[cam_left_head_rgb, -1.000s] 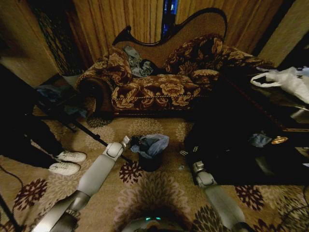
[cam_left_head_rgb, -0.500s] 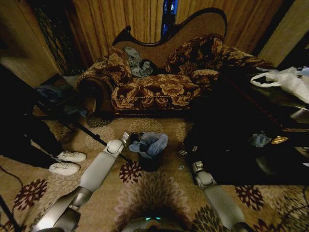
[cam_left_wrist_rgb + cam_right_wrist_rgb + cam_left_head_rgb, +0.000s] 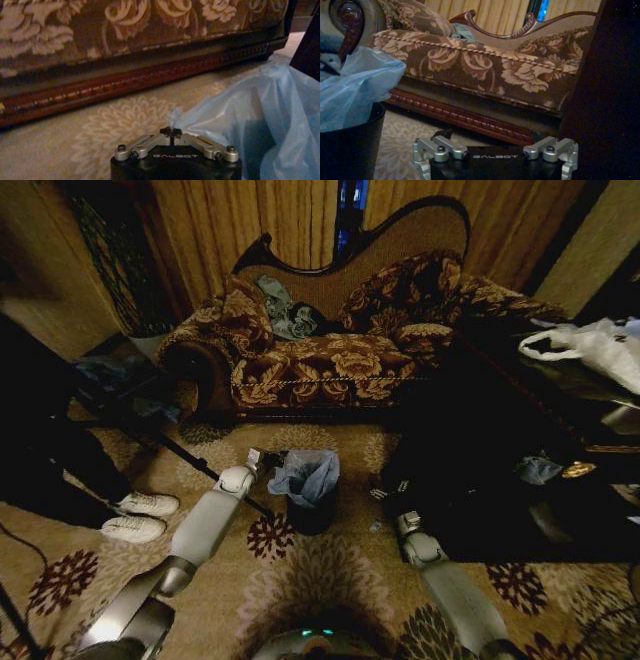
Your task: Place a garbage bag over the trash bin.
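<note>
Light blue plastic film is pinched between the closed fingertips (image 3: 171, 132) of the left gripper (image 3: 256, 459), which holds an edge of the garbage bag (image 3: 305, 476) just left of centre in the head view. The bag sits bunched over the mouth of the black trash bin (image 3: 310, 514) on the patterned carpet (image 3: 330, 575), in front of the floral sofa (image 3: 320, 365). The right gripper (image 3: 491, 134), fingers spread wide and empty, hangs low beside the bin, right of centre.
</note>
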